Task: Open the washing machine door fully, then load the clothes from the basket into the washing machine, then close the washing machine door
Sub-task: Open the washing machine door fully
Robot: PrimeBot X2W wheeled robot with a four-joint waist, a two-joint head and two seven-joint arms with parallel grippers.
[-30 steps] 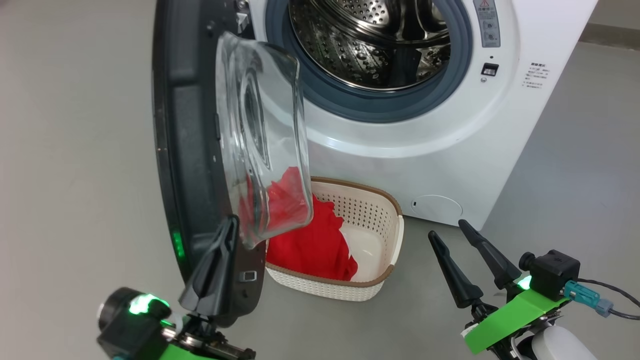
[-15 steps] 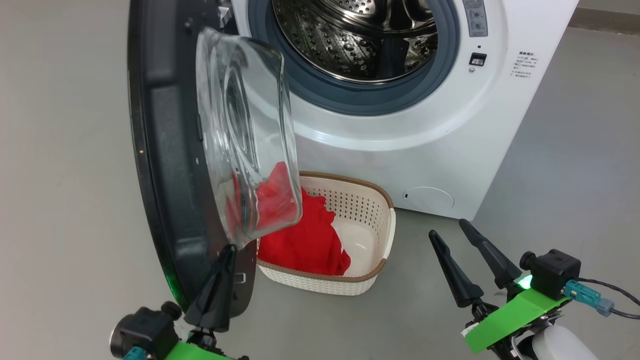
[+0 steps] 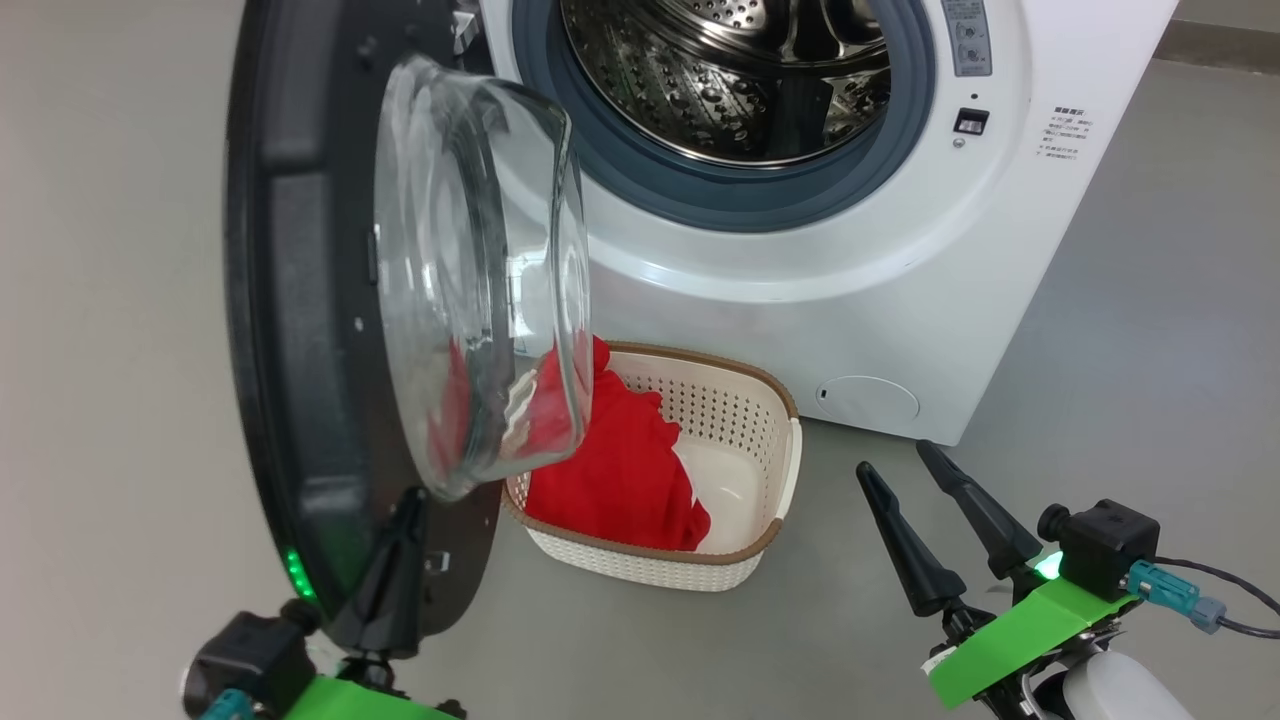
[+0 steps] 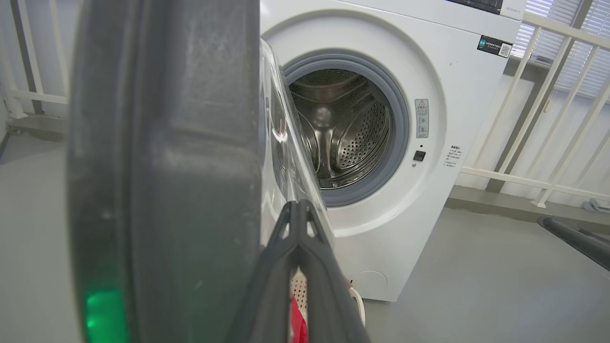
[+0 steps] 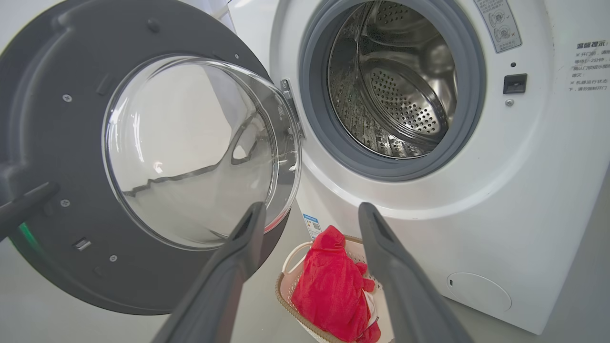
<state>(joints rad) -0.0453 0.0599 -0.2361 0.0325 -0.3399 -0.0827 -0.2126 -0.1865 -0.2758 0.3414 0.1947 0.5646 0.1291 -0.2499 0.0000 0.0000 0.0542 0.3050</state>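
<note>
**Washer door swung wide, laundry not yet loaded**

The large round washing machine door (image 3: 300, 300), a glossy black rim around a clear domed glass bowl, stands swung well out from the big white boxy washing machine (image 3: 880, 300); its perforated steel drum (image 3: 730, 80) is exposed and bare; I judge the opening step nearly done, perhaps with some swing left. The soft red clothes (image 3: 620, 470) lie heaped in the small cream perforated plastic basket (image 3: 745, 550), on the grey floor (image 3: 1150, 350) just in front of the machine and partly behind the door's bowl; loading and closing are both ahead. My left gripper (image 3: 410, 505), fingers pressed together, sits at the door's lower inner face, though I cannot tell if it touches; my right gripper (image 3: 895, 460) hovers to the basket's right, fingers spread and holding nothing.
</note>
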